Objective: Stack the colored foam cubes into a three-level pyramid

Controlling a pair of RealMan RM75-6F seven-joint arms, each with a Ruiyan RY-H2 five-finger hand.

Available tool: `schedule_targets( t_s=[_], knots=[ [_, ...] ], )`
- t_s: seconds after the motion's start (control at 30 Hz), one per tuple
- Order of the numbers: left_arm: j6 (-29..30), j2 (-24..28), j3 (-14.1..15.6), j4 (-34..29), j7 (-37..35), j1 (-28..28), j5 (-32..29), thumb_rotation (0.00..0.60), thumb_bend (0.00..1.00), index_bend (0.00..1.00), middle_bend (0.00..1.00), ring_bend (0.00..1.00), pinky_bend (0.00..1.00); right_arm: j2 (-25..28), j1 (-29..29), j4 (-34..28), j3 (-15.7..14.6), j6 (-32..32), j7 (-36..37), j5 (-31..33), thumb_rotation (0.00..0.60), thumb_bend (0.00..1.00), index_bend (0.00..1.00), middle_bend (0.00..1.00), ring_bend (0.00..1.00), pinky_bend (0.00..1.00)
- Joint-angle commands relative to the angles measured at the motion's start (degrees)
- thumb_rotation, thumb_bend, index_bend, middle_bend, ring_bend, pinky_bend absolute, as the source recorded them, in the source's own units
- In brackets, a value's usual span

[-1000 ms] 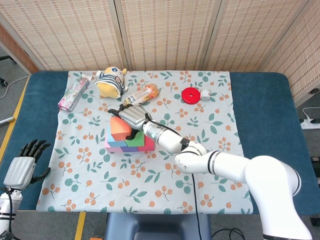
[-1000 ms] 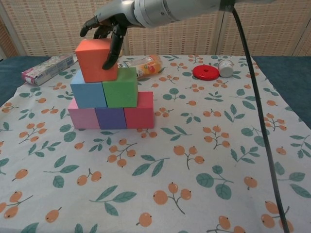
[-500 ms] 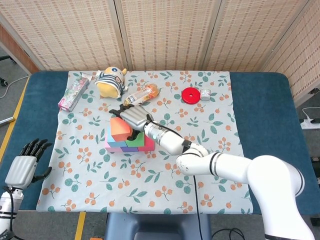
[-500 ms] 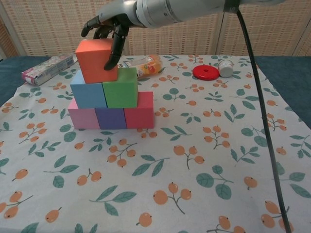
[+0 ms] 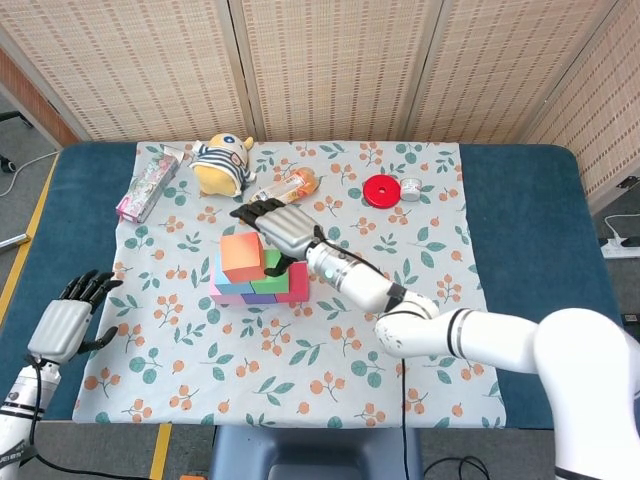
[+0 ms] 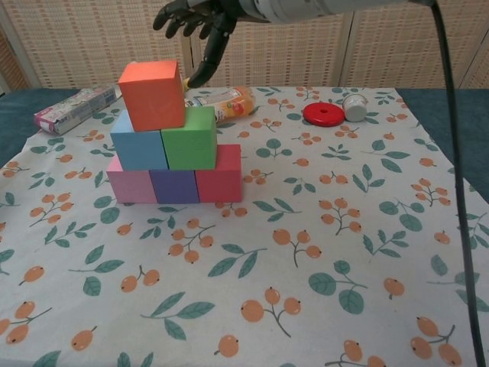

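Foam cubes [image 6: 170,141] stand as a finished-looking three-level pyramid left of centre on the cloth: three below, two above, the orange cube [image 6: 151,95] on top, skewed left. The right hand [image 6: 197,17] hovers above, fingers apart, empty; only retreat seems left

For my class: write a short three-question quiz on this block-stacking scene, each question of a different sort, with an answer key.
1. True or false: the right hand grips the orange cube.
2. Multiple choice: which cube sits beside the blue cube in the middle level? A) pink B) green C) purple
3. Fill in: the bottom level runs pink cube, purple cube, then a ___ cube.

Key: 1 false, the hand is raised clear of it with fingers apart. 2 B, the green cube. 3 red, the red cube.
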Motion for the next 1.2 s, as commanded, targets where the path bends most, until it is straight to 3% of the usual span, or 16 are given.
schedule_targets(
  t_s=[0.03,0.23,0.43,0.63,0.77,0.97,1.2],
  knots=[
    [-3.7,-0.6,0.1,0.7,0.3,-2.0,-1.0,0.6,0.32,0.19,0.1,0.03,0.11,3.6,-4.7,-3.5,-0.7,2.6,2.0,-2.0,0.6,0.12,0.0,0.04,0.0,0.06],
    [-8.0,-1.9,0.4,0.6,2.1,-4.4,-1.8,0.6,0.32,0.19,0.1,0.03,0.11,3.9,-9.4,-2.2,-2.6,1.7,4.5,-3.7,0.6,0.1,0.0,0.04,0.0,0.06],
    [-12.4,-3.3,-0.1,-0.1,4.2,-7.5,-3.1,0.6,0.32,0.18,0.09,0.03,0.1,-1.4,-11.7,4.6,-3.1,-0.1,6.7,-6.0,0.6,0.05,0.0,0.04,0.0,0.05],
    [-13.9,-5.5,-1.5,0.2,6.5,-9.8,-4.7,0.6,0.32,0.14,0.07,0.02,0.1,-8.0,-11.8,13.2,-0.7,-1.1,9.2,-8.3,0.6,0.04,0.0,0.03,0.0,0.05],
    [-14.5,-5.8,-1.7,0.4,6.9,-10.3,-5.1,0.6,0.31,0.12,0.05,0.0,0.1,-9.4,-11.7,15.0,-0.2,-1.4,9.7,-8.9,0.6,0.04,0.0,0.02,0.0,0.04],
    [-14.4,-7.2,-2.3,0.3,8.1,-11.8,-5.2,0.6,0.31,0.11,0.03,0.0,0.09,-17.8,-10.2,24.2,2.6,-2.8,12.3,-11.4,0.6,0.04,0.0,0.02,0.0,0.03],
    [-14.5,-8.1,-1.7,0.5,8.1,-12.9,-4.3,0.6,0.31,0.11,0.02,0.0,0.08,-21.4,-9.8,28.7,4.4,-3.6,14.8,-14.7,0.6,0.04,0.0,0.02,0.0,0.03]
  ],
)
